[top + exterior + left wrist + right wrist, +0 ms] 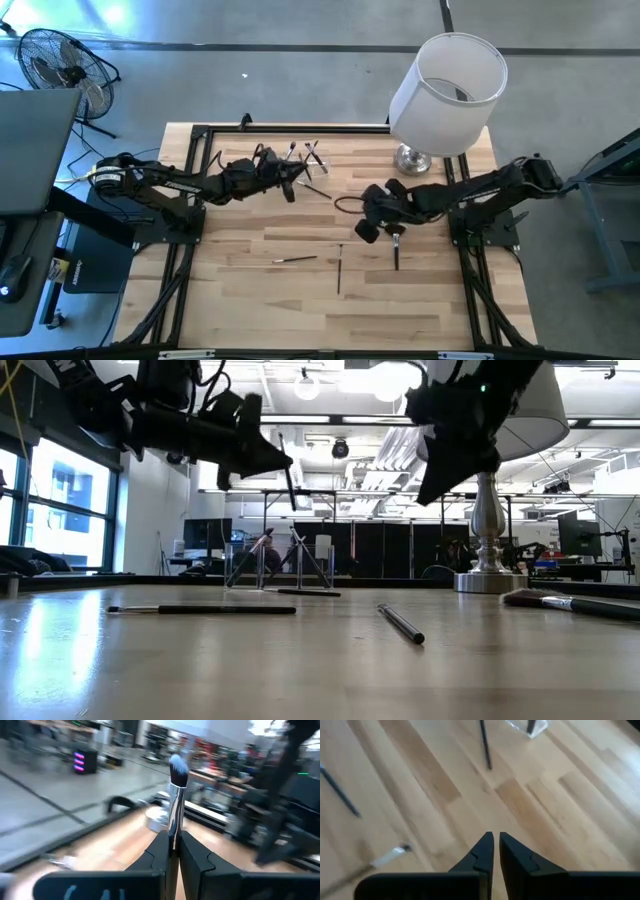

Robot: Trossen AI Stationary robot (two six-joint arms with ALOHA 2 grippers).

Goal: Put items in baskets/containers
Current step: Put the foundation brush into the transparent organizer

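A wooden tabletop [250,300] with two robot arms. The left gripper [172,851], raised near the clear holder [303,156] at the far edge, is clamped on a brush [176,802]. The holder already has several brushes. The right gripper [494,840] hovers mid-table, fingers nearly together, empty. About three brushes [296,259] lie loose on the wood, so the job looks roughly two-thirds done.

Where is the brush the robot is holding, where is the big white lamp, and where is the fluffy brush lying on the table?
held brush [178,770], left wrist view, on its bristle tip.
white lamp [447,95], high view, on the shade's side.
fluffy brush [525,599], low view, on its head.
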